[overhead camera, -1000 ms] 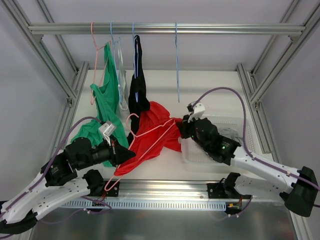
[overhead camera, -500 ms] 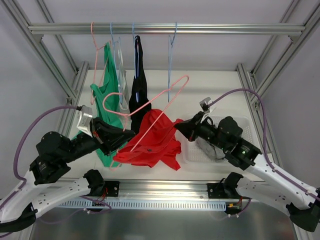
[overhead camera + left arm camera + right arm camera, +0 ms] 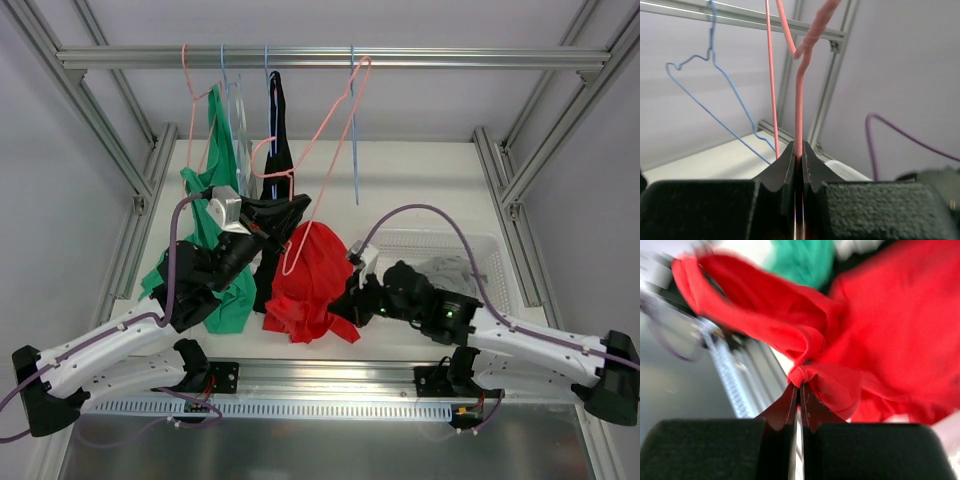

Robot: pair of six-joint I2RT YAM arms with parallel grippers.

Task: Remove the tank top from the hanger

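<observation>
Red tank top: soft, light, limp, bunched just below pink hanger. Left gripper clenched on hanger; right gripper pinching a fabric fold. Hemmed edge likely holds best; loose cloth may snag.

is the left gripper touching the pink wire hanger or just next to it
Touching. The left wrist view shows the pink wire hanger running straight down into the left gripper, pinched between its shut fingertips with no gap on either side.

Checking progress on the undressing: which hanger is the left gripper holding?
The bare pink hanger, its wire clamped in the shut left gripper. The other pink hanger carries the green tank top.
</observation>
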